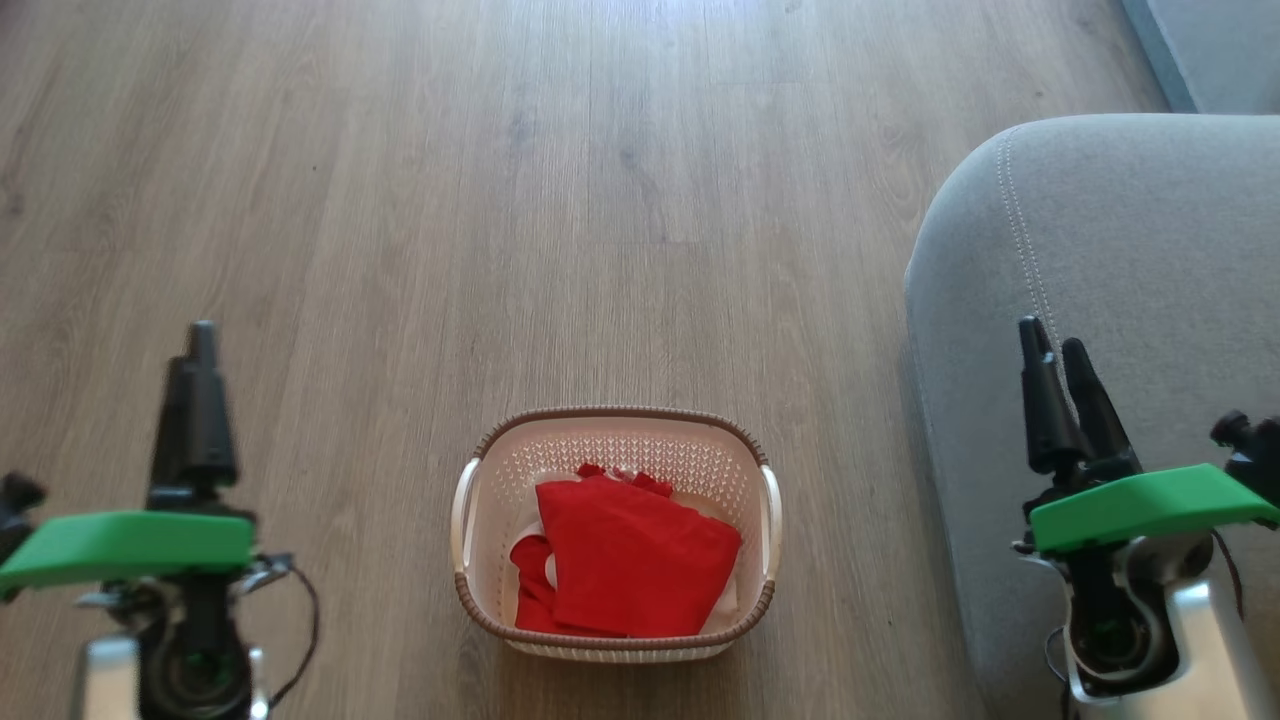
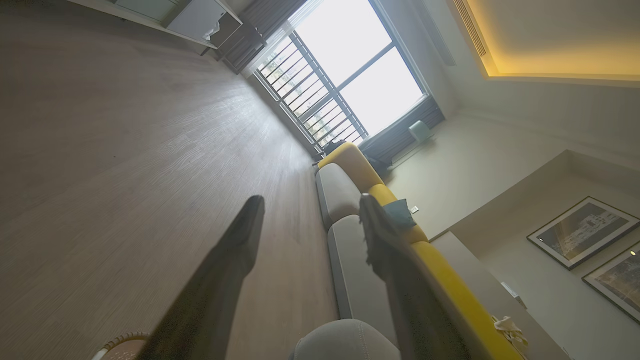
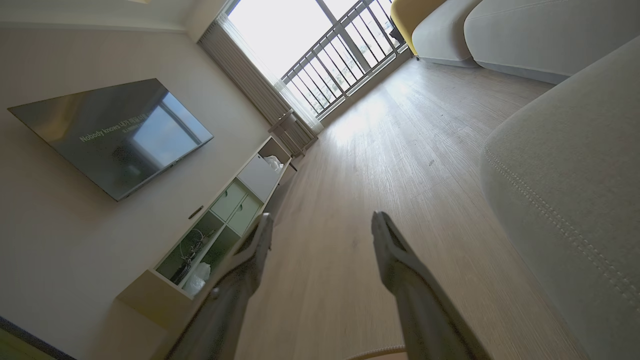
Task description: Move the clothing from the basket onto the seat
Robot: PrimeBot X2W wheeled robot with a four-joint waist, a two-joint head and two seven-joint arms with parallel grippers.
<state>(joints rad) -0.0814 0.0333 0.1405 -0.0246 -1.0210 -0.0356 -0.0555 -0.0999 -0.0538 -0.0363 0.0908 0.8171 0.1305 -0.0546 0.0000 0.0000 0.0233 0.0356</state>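
Observation:
The cream-white basket (image 1: 620, 445) with a brown rim stands on the wood floor, low in the middle of the head view. Bright red clothing (image 1: 630, 560) lies crumpled inside it. The grey seat (image 1: 1130, 250) with its pale seam fills the right side. My left gripper (image 1: 203, 335) hovers open to the left of the basket, holding nothing. My right gripper (image 1: 1052, 342) hangs open over the seat's front edge, also with nothing in it. In the wrist views, both the left gripper (image 2: 311, 200) and the right gripper (image 3: 322, 217) show spread, bare fingers. A sliver of basket rim (image 2: 122, 340) shows low in the left wrist view.
Bare wood floor (image 1: 500, 200) stretches ahead and left of the basket. More grey sofa cushions (image 2: 350, 270) with a yellow back run toward a bright window with railings (image 2: 345, 85). A wall television (image 3: 115, 132) hangs over a low cabinet (image 3: 215, 235).

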